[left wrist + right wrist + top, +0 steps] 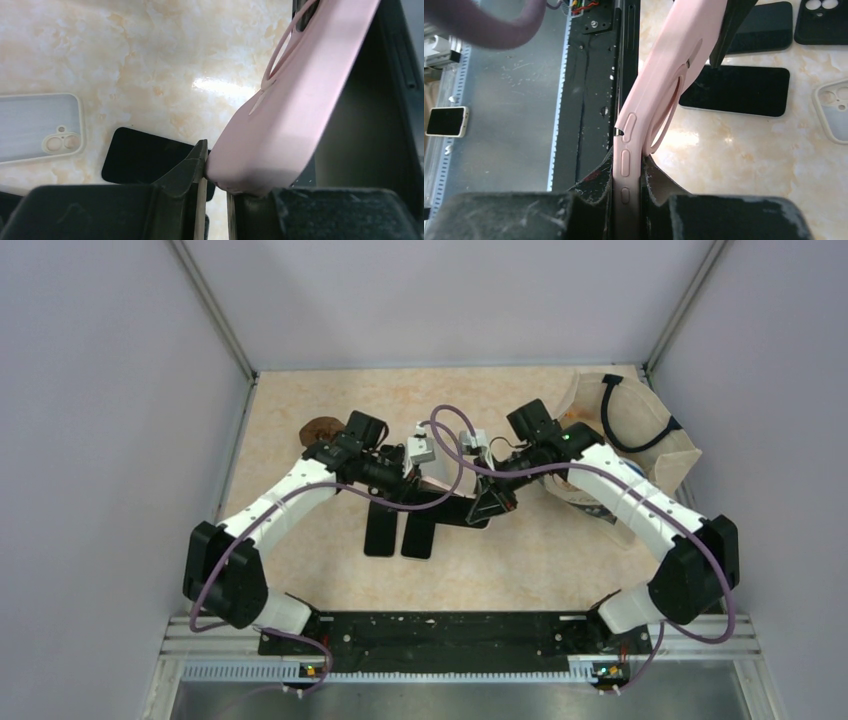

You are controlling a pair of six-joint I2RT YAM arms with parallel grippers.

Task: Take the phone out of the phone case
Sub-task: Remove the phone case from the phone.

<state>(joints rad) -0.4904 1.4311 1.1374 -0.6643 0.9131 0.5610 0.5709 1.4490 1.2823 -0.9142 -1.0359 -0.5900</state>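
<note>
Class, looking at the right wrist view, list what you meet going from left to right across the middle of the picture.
small dark-screened device → black mounting plate → pink phone case → black phone lying flat on the table → pale case at the right edge

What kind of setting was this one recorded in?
Most likely a lab robot cell, not a home or shop: plain grey walls box in a marble-look table, two arms are bolted to a black plate, and spare phones lie near the held pink case.
</note>
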